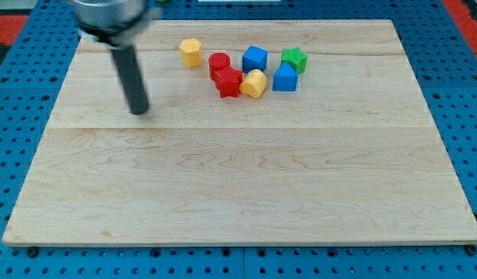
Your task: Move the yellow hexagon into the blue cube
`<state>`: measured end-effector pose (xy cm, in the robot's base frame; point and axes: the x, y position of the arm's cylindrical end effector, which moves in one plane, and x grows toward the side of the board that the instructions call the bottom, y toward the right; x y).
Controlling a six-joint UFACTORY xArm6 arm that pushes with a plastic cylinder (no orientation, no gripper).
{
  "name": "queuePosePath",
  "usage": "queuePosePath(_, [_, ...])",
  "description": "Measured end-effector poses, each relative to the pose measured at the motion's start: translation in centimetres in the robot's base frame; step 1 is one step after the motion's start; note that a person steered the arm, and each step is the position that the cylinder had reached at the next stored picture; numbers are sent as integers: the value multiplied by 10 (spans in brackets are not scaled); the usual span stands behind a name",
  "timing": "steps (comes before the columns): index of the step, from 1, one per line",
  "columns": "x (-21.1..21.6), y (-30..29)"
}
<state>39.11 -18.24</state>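
The yellow hexagon point(191, 52) lies near the view's top, left of centre, on the wooden board point(238, 178). The blue cube point(255, 59) sits to its right, with a red cylinder point(218, 63) between them. My tip point(138, 111) rests on the board to the lower left of the yellow hexagon, apart from every block.
A red star-like block point(228, 82) and a second yellow block point(254, 84) lie just below the red cylinder and the blue cube. Another blue block point(285, 78) and a green star point(294, 59) sit to the right. Blue pegboard point(22, 139) surrounds the board.
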Motion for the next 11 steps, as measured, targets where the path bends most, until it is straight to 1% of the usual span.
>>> queuePosePath(1, [-67,-14])
queuePosePath(2, [-84,41])
queuePosePath(3, [-102,36])
queuePosePath(4, [-103,45])
queuePosePath(5, [-105,67])
queuePosePath(6, [-107,62])
queuePosePath(7, [-123,63])
queuePosePath(8, [-123,74])
queuePosePath(11, [-123,146])
